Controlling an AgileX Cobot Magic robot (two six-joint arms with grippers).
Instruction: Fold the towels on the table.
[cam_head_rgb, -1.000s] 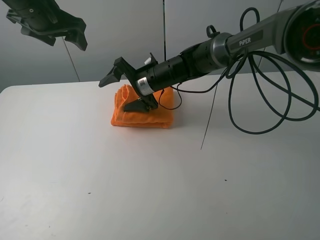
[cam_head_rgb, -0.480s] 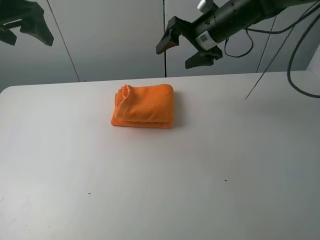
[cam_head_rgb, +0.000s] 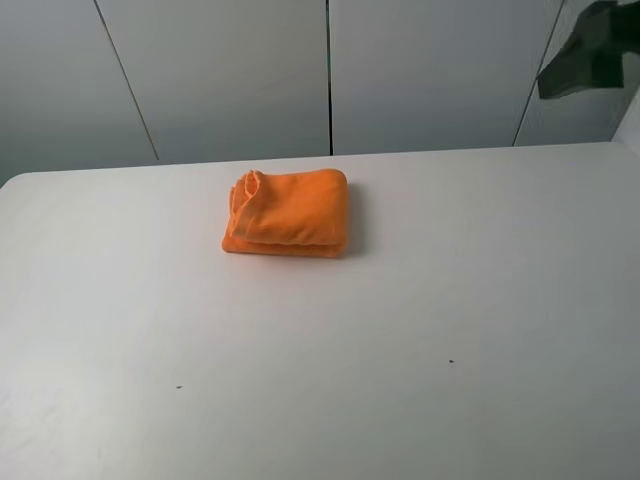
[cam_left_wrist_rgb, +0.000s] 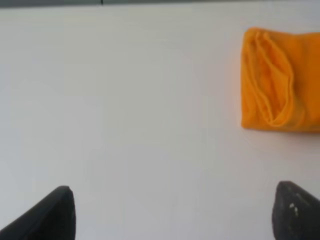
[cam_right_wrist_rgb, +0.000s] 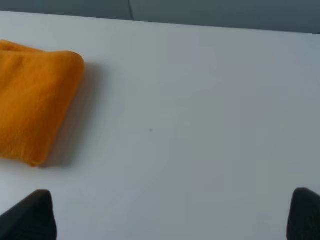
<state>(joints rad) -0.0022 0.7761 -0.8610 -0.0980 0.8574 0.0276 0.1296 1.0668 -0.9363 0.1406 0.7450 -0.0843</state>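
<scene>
The orange towel (cam_head_rgb: 288, 212) lies folded into a thick compact bundle on the white table (cam_head_rgb: 400, 330), toward the far middle. Neither gripper touches it. My left gripper (cam_left_wrist_rgb: 175, 215) is open and hangs high above bare table, with the towel (cam_left_wrist_rgb: 280, 80) off to one side of it. Only its two dark fingertips (cam_left_wrist_rgb: 55, 215) show, wide apart. My right gripper (cam_right_wrist_rgb: 167, 215) is open too and holds nothing, with the towel (cam_right_wrist_rgb: 35, 100) well ahead and to the side. In the high view a dark blurred part of my right arm (cam_head_rgb: 590, 55) shows at the top right corner. The left arm is out of that view.
Grey wall panels (cam_head_rgb: 230, 80) rise behind the table's far edge. A few tiny dark specks (cam_head_rgb: 450, 361) dot the tabletop in front of the towel.
My right arm has lifted off the towel and pulled back up and to the right, almost out of the high view. The left arm has left that view. The towel has not moved.
</scene>
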